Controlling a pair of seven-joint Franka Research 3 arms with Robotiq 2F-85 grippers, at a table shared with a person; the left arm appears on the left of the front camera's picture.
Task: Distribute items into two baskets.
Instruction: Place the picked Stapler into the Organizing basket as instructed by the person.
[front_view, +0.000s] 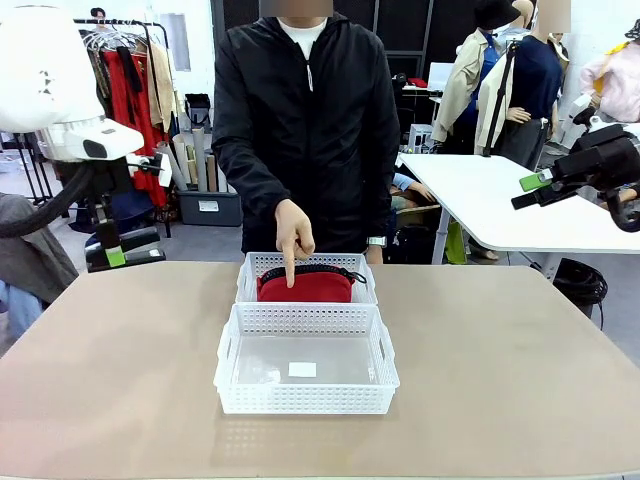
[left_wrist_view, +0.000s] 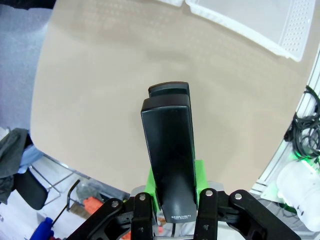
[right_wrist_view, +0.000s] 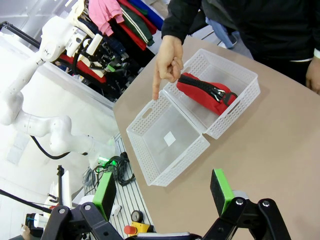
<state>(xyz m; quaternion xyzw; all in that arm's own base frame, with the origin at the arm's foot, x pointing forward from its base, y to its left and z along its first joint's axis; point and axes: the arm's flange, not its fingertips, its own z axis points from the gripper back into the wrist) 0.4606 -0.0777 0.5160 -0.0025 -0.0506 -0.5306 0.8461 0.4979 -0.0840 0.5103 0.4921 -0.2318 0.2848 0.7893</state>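
Left gripper (left_wrist_view: 172, 200), green pads clamped on a smooth black stapler (left_wrist_view: 169, 150) above the tan table (left_wrist_view: 100, 100). Right gripper (right_wrist_view: 162, 195): jaws wide, holding nothing. Lattice-walled near basket (front_view: 305, 398) empty; far basket (front_view: 262, 265) holds the red fabric pouch (front_view: 305, 287), where a person's hand (front_view: 293, 235) points.

The arms were cased in smooth white rounded shells, with a dark joint ring and a black cable seen at the left arm (front_view: 45, 75). The left tool (left_wrist_view: 171, 192) was built of black linked bars fastened with silver screws, with bright green pads at its inner faces. The right tool (right_wrist_view: 162, 192) was made alike: black links, silver screws, flat green pads (right_wrist_view: 104, 192) edged in black. The person (front_view: 305, 120) was dressed in a black zipped jacket over a white top, and a watch (front_view: 376, 241) was worn at one wrist.
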